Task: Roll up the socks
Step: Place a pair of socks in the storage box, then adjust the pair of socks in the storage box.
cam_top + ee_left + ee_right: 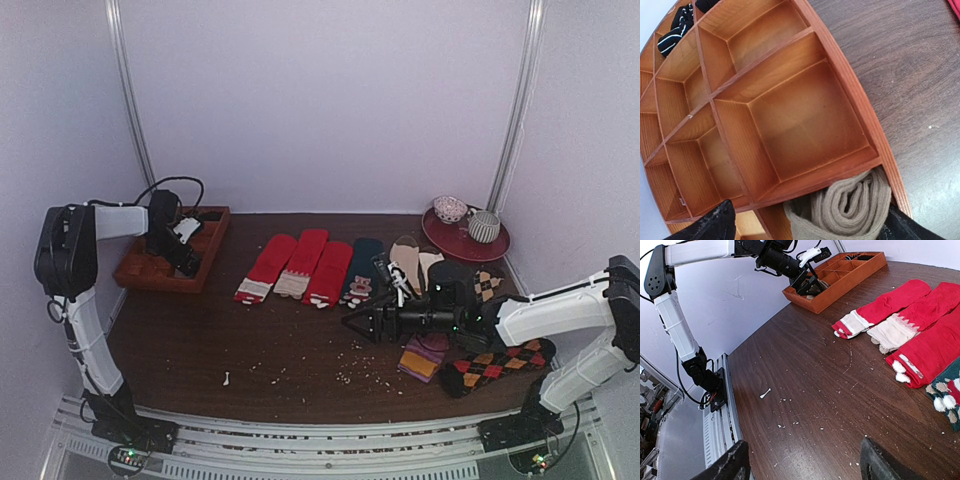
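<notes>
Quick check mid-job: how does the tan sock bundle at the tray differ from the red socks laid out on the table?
The tan bundle is rolled up; the red socks lie flat and stretched out. The tan bundle sits in a compartment of the wooden tray; the red socks lie on the bare table. The tan bundle is plain; the red socks have pale patterned cuffs.

three red socks [303, 262], one teal sock [360, 270], one rolled tan bundle [850, 205], one wooden tray [165, 279], one red plate [496, 250], two small bowls [449, 208].
</notes>
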Tool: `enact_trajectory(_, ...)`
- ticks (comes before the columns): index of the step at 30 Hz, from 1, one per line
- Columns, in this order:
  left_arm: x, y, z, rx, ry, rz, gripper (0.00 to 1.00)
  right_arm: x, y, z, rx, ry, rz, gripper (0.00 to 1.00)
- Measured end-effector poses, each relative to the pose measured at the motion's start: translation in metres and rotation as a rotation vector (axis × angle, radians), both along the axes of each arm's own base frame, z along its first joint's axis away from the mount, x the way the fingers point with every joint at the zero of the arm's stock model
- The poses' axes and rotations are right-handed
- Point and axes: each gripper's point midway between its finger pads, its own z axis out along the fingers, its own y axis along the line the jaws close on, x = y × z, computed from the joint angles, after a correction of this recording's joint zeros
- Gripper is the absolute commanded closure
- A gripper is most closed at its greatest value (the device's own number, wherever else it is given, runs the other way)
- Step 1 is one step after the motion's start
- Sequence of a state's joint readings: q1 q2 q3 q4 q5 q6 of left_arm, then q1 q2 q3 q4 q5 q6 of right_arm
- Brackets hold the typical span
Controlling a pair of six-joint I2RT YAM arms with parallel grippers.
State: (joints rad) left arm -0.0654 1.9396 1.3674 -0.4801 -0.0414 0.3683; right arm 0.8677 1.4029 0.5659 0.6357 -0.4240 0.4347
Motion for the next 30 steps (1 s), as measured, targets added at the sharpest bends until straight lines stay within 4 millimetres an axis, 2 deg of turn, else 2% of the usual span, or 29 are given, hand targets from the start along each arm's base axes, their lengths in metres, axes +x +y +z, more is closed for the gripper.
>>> enact_trajectory(7, 0.000, -0.002, 0.007, -0.010, -0.013, -0.005, 0.02, 0.000, 0.000, 0.000, 0.000, 0.003, -0.001, 0.25)
enact_trajectory(10, 0.001, -0.006, 0.028, -0.029, -0.057, -0.017, 0.02, 0.000, 0.000, 0.000, 0.000, 0.005, -0.001, 0.25)
enact_trajectory(16, 0.004, -0.013, 0.086, -0.079, -0.196, -0.023, 0.02, 0.000, 0.000, -0.001, -0.002, 0.010, -0.002, 0.25)
enact_trajectory(20, -0.002, -0.015, 0.108, -0.152, -0.289, 0.026, 0.02, 0.000, -0.001, -0.002, -0.006, 0.013, -0.002, 0.25)
enact_trajectory(22, -0.008, -0.020, 0.112, -0.212, -0.294, 0.031, 0.03, -0.001, -0.001, -0.003, -0.008, 0.016, -0.002, 0.25)
enact_trajectory(25, -0.008, -0.034, 0.111, -0.306, -0.286, 0.014, 0.19, -0.001, -0.001, -0.004, -0.011, 0.018, -0.003, 0.25)
enact_trajectory(27, -0.011, -0.038, 0.101, -0.341, -0.261, 0.022, 0.20, -0.001, -0.001, -0.004, -0.013, 0.020, -0.002, 0.25)
enact_trajectory(30, -0.019, -0.038, 0.078, -0.363, -0.213, 0.053, 0.13, -0.001, -0.001, -0.005, -0.014, 0.020, -0.002, 0.25)
